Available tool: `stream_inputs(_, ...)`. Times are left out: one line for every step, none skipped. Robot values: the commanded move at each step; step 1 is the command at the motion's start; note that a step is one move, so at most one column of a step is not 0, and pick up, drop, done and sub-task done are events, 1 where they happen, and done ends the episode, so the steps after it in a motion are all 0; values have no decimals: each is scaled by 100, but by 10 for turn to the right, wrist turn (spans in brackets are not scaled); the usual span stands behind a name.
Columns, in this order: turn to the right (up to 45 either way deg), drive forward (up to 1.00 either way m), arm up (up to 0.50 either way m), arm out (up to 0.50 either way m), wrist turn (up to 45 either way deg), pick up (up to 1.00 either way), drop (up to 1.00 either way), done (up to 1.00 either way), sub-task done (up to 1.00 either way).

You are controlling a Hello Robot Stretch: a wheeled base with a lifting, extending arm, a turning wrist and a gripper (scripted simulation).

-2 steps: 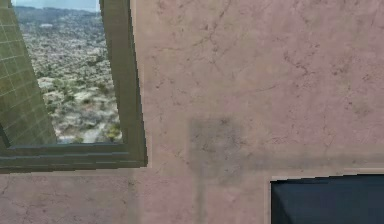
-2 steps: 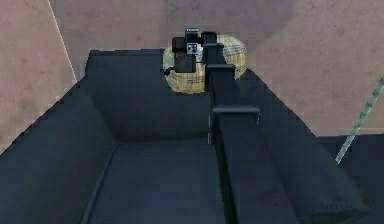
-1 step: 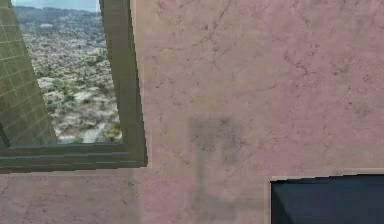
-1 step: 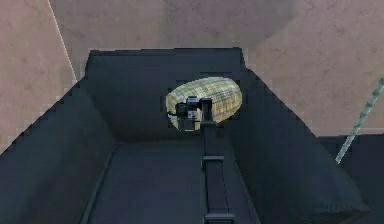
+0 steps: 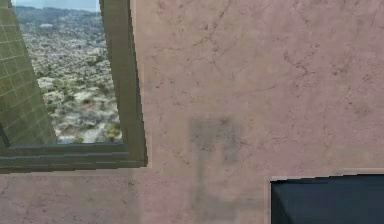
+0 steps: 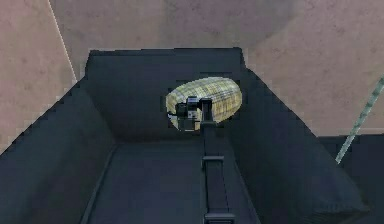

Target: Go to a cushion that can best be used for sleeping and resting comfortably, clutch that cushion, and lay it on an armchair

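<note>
A pale yellow checked cushion [image 6: 212, 98] shows in the arm side view in front of the backrest of a dark armchair [image 6: 130, 110], above its seat. The arm's dark bar reaches out over the seat, and the gripper [image 6: 187, 116] sits at the cushion's lower left edge. I cannot tell whether the gripper holds the cushion or whether the cushion rests against the backrest.
The armchair's two high side arms [image 6: 290, 150] flank the bar. Pinkish wall [image 6: 300, 40] stands behind the chair. In the forward view a green-framed window [image 5: 120, 80] with a city view is set in a pink wall [image 5: 250, 90], and a dark corner [image 5: 330, 200] shows at the lower right.
</note>
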Motion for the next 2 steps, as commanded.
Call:
stream_inputs(0,0,0,0,0,0,100,0,0)
stream_inputs(0,0,10,0,0,0,0,0,0)
